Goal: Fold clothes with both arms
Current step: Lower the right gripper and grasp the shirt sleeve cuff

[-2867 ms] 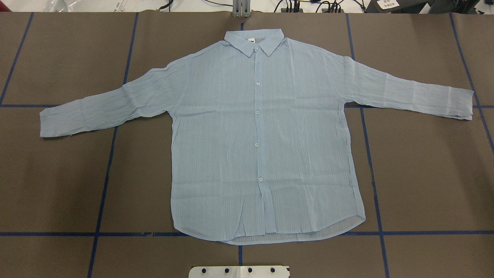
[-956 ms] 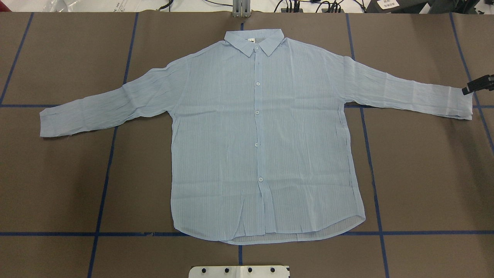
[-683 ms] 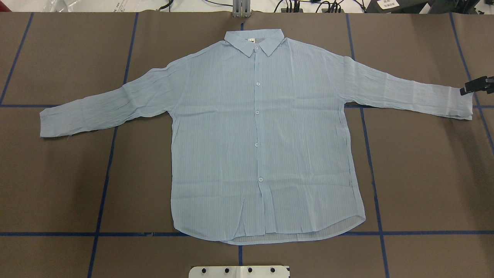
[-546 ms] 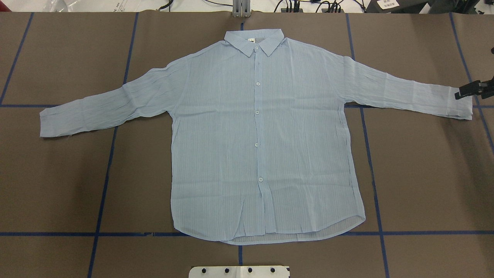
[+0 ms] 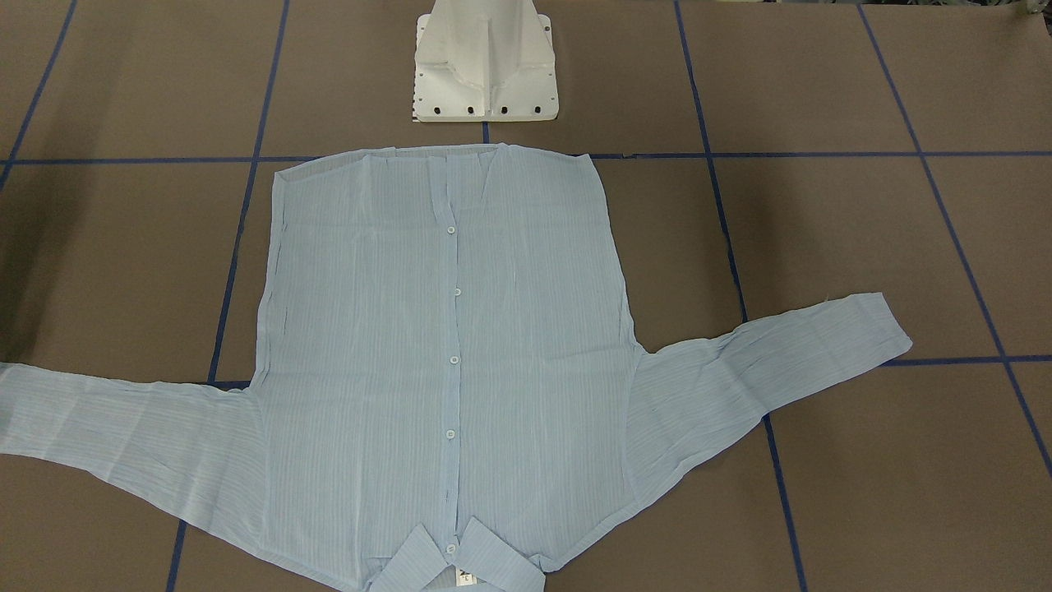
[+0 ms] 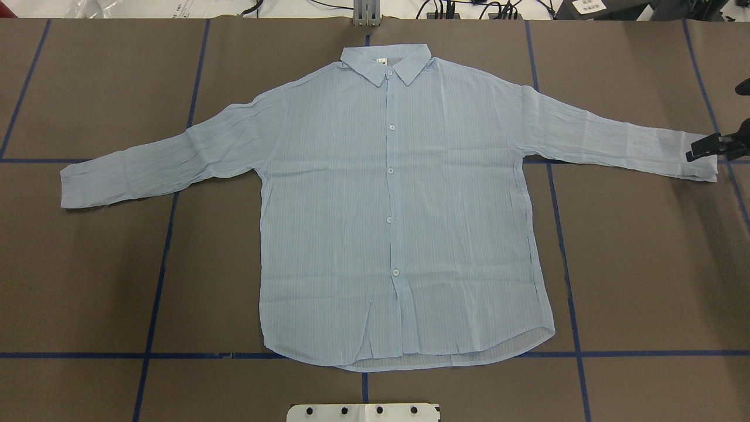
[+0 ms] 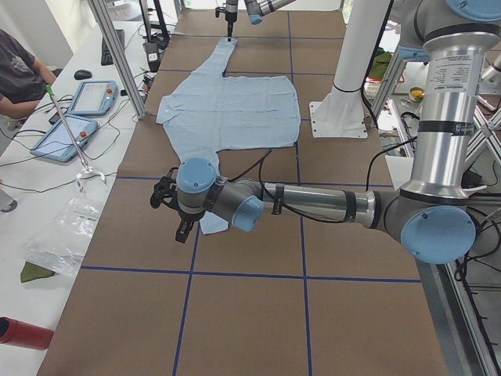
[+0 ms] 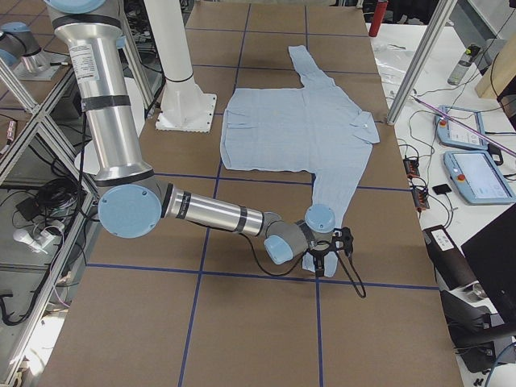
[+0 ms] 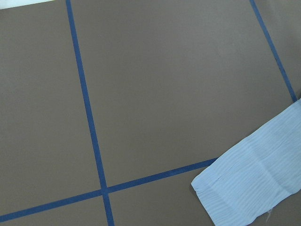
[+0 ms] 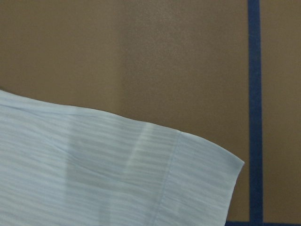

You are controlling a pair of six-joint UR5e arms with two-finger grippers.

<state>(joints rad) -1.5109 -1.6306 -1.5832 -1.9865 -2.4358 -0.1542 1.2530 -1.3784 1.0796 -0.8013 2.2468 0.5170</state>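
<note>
The pale blue striped shirt (image 6: 398, 205) lies flat and buttoned, front up, with the collar far from me and both sleeves spread out; it also shows in the front-facing view (image 5: 444, 353). My right gripper (image 6: 718, 120) hovers at the right sleeve's cuff (image 6: 700, 164). Two black fingertips (image 6: 702, 149) show apart, so it is open and holds nothing. The right wrist view shows that cuff (image 10: 141, 179) close below. My left gripper (image 7: 178, 213) shows only in the exterior left view, just above the left cuff (image 7: 205, 225); it is open. The left wrist view has that cuff (image 9: 254, 183) at lower right.
The brown table cover (image 6: 88, 281) carries blue tape lines. The white pedestal base (image 5: 485, 66) stands behind the hem. Tablets (image 7: 78, 117) and cables lie on the side bench, where an operator (image 7: 19, 70) sits.
My right gripper came in from the right edge and moved left and nearer, over the right cuff. The shirt has not moved.
</note>
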